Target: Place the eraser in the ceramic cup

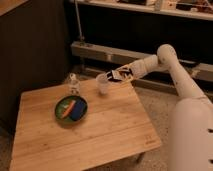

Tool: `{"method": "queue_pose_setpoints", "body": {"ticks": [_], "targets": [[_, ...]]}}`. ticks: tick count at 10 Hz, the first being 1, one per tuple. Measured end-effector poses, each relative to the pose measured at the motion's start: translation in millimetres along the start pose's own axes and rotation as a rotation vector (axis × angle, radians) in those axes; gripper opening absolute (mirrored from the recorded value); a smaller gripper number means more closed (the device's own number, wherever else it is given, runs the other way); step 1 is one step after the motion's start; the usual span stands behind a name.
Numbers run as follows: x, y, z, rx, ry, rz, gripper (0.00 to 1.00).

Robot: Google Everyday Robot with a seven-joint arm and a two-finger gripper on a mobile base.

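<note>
Just above the cup (pixel 103 84), at the table's (pixel 115 130) far edge, my gripper (pixel 113 75) is shut; whether it holds the eraser cannot be made out. If it does, carrying looks done and releasing it inside remains.

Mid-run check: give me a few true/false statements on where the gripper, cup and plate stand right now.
1. The gripper is just right of the cup's rim, above the table. True.
2. The cup lies tipped on its side. False: it stands upright.
3. The blue block sits on the green plate. True.
4. The plate is between the cup and the gripper. False: it lies left of and nearer than the cup.
5. The gripper is wide open. False: it is shut; whether it holds the eraser cannot be made out.
</note>
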State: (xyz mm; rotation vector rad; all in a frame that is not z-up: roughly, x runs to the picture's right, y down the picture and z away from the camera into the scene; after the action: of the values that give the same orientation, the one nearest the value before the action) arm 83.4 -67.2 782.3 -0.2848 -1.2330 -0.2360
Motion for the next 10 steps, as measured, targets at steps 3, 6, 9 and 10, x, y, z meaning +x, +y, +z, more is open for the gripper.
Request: {"method": "queue_pose_setpoints", "body": {"ticks": [3,6,9,10], "targets": [[12,-2,7,-0.005,-0.012,-0.001,0.00],[18,-8,15,-0.013,-0.011,-0.010,0.00],[22,-12,20,-0.057,0.083,-0.013,0.00],[24,-13,21,-0.081,0.159,-0.011,0.00]]}}
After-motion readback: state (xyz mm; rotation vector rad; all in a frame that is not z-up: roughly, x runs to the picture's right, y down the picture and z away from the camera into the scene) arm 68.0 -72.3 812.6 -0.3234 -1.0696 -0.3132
